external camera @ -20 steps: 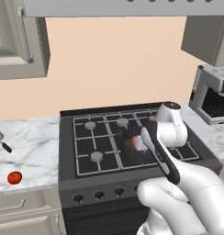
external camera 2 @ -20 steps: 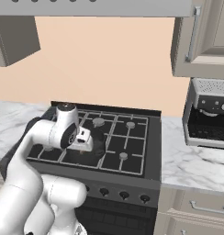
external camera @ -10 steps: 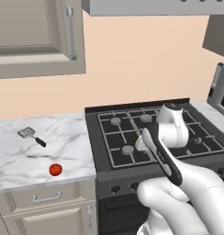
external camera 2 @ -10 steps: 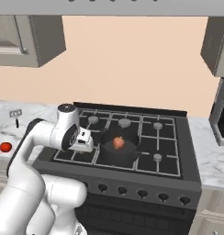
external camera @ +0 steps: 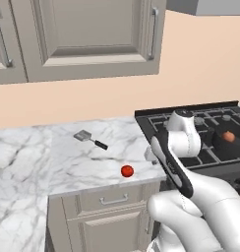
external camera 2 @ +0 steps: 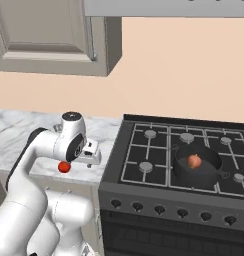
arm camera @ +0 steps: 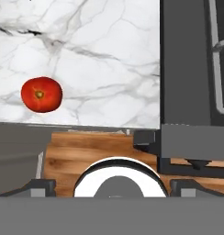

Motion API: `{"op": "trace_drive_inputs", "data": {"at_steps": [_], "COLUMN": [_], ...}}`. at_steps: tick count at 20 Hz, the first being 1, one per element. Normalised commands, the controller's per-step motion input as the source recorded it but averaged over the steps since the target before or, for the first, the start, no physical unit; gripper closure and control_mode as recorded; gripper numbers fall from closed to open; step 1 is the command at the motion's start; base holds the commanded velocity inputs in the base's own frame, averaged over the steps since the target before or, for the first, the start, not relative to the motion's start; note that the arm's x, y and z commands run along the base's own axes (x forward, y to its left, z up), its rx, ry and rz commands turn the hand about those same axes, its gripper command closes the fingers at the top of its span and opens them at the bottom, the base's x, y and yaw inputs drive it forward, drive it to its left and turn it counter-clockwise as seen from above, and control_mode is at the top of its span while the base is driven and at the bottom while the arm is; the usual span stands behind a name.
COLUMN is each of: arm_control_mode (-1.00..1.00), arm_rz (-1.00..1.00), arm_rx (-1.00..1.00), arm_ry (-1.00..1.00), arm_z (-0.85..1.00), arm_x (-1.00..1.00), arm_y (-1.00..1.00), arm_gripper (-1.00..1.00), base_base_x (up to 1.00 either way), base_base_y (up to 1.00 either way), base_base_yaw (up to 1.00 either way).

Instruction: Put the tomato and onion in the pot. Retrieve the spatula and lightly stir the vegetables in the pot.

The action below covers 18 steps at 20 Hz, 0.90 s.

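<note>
The tomato lies on the marble counter near its front edge. My gripper hovers over the counter's corner beside the stove, just right of the tomato. Its fingertips stand wide apart, open with nothing between them. Further back on the counter lies the spatula, black handle pointing right. On a middle burner sits the dark pot, and the onion rests inside it.
The black stove adjoins the marble counter on the right. Wall cabinets hang above the counter. A drawer and cabinet doors sit under the counter's front edge. My white arm crosses the stove's left part.
The base has driven left, so the left base view now centres on the counter with the tomato and spatula. The stove appears further right. The arm's pose and open gripper look unchanged.
</note>
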Motion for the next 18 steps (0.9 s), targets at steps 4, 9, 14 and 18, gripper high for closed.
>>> {"op": "trace_drive_inputs", "data": {"at_steps": [4,9,14,18], "arm_control_mode": [-1.00,-1.00,-1.00,-1.00], "arm_rz": [0.00,0.00,0.00,0.00], "arm_rx": [0.00,0.00,0.00,0.00], "arm_ry": [0.02,0.01,0.05,0.09], "arm_z": [0.00,-0.12,-0.29,-0.27], "arm_x": [0.03,0.27,0.54,0.91], "arm_y": [0.06,0.45,0.82,0.19], "arm_gripper": [-1.00,-1.00,-1.00,-1.00], "base_base_x": [0.02,0.00,0.00,0.00], "base_base_y": [0.36,0.00,0.00,0.00], "base_base_yaw": [0.00,0.00,0.00,0.00]}}
